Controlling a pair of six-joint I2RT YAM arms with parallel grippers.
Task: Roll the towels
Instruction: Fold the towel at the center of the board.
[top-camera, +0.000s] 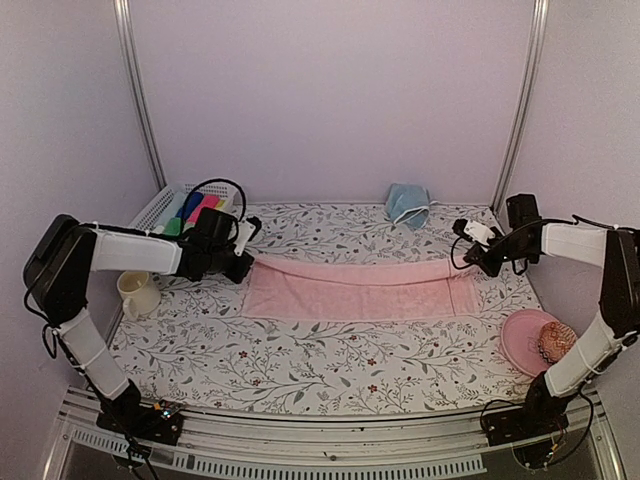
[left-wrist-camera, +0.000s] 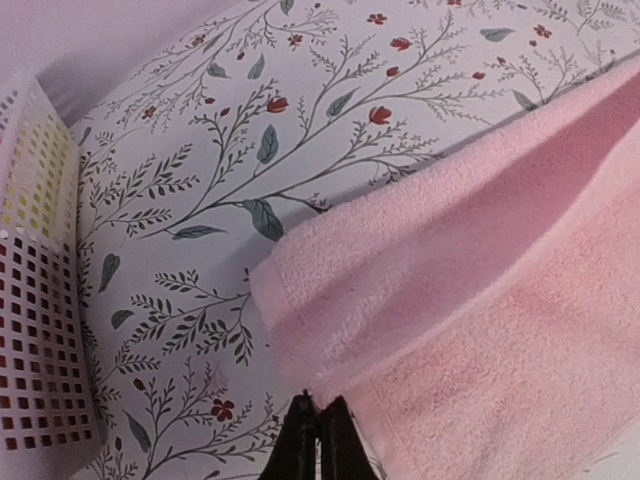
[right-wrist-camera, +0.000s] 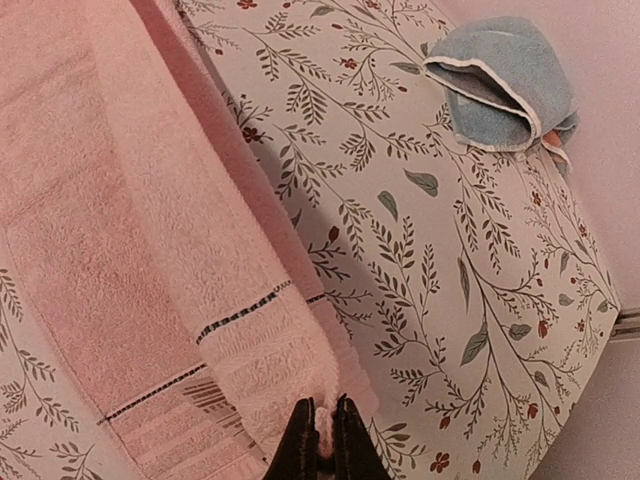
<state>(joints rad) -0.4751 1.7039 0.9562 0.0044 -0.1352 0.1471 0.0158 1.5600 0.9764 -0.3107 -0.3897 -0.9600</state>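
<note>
Floral tablecloth (top-camera: 300, 350), soft terry pink towel (top-camera: 350, 290), long folded strip

Two towels: a pink towel (top-camera: 350, 290) and, behind it, a blue towel (top-camera: 407, 205). Two arms, the left arm (top-camera: 125, 250) and right arm (top-camera: 575, 243), at its ends. One basket (top-camera: 160, 208) and one mug (top-camera: 138, 294) to its left, one plate (top-camera: 522, 335) to its right.

Flat towel (top-camera: 350, 290) centre; crumpled towel (top-camera: 407, 204) behind it; plate (top-camera: 522, 338) front-right.

Basket (top-camera: 158, 208), mug (top-camera: 138, 293) tight beside left hand (top-camera: 246, 262), seemingly
</note>
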